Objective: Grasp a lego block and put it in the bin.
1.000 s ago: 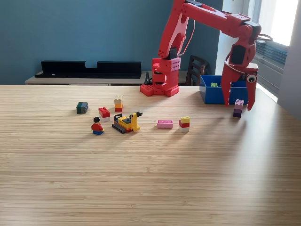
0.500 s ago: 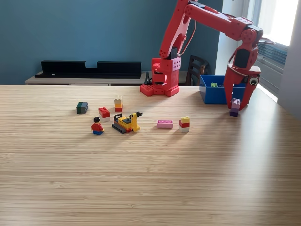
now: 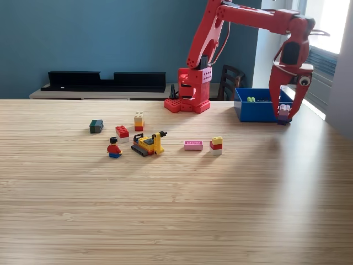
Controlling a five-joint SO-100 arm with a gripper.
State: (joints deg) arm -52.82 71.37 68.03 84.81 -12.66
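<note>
- In the upper right of the frame the red arm (image 3: 242, 16) reaches out and bends down, and its claw (image 3: 285, 110) hangs at the right end of the blue bin (image 3: 256, 109).
- The claw is clamped on a small lego block (image 3: 284, 111), pale pink on top and purple underneath, held between the two red fingers (image 3: 274, 96).
- The block sits at about the height of the bin's front wall, right at the bin's right corner; I cannot tell whether it is over the bin or just in front of it.
- Inside the bin a green piece (image 3: 251, 99) shows above the wall, towards its left side.
- The bin stands on the light wooden surface (image 3: 176, 204), to the right of the arm's red base (image 3: 190, 91).
- Left of centre on the surface lie loose toys: a dark green block (image 3: 96, 126), a red block (image 3: 122, 132), a tan and red stack (image 3: 139, 120), a small figure (image 3: 114, 148), a yellow vehicle (image 3: 149, 143), a pink flat brick (image 3: 193, 145), and a yellow, red and white stack (image 3: 216, 145).
- Behind is a teal wall (image 3: 94, 36), a low shelf with black items (image 3: 105, 80), a dark chair (image 3: 230, 81), and a bright window (image 3: 331, 22) at the far right.
</note>
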